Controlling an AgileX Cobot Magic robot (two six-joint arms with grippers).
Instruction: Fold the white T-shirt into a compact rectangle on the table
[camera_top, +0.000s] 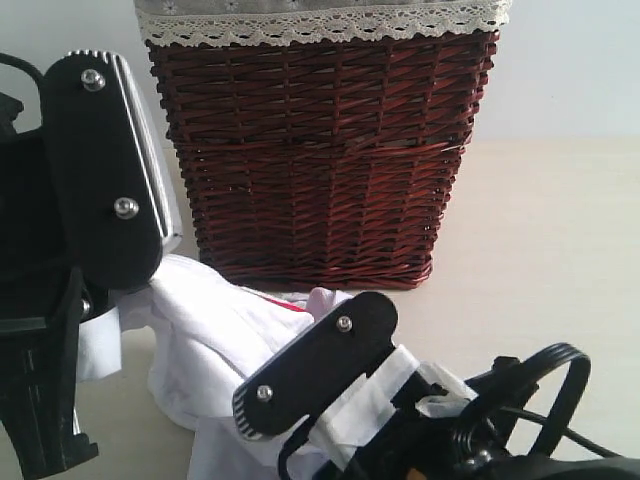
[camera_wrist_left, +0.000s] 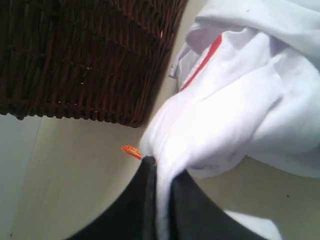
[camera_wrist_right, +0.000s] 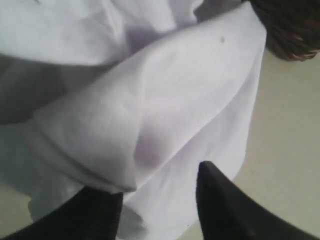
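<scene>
The white T-shirt (camera_top: 205, 340) hangs from my left gripper in front of the basket. My left gripper (camera_wrist_left: 162, 167) is shut on a gathered strip of the shirt (camera_wrist_left: 235, 115), right beside its small orange tag (camera_wrist_left: 131, 151). A red edge (camera_wrist_left: 202, 62) shows among the folds. My right gripper (camera_wrist_right: 160, 182) stands open low over the shirt (camera_wrist_right: 150, 100). White cloth lies between its fingers, and a fold hangs over one fingertip (camera_wrist_right: 100, 210). In the exterior view one black finger (camera_top: 315, 375) of the right gripper rests against the cloth.
A dark brown wicker basket (camera_top: 320, 150) with a lace-edged liner (camera_top: 320, 25) stands just behind the shirt, close to both grippers (camera_wrist_left: 75, 55). Bare tabletop (camera_top: 560, 330) stretches to the right of the basket.
</scene>
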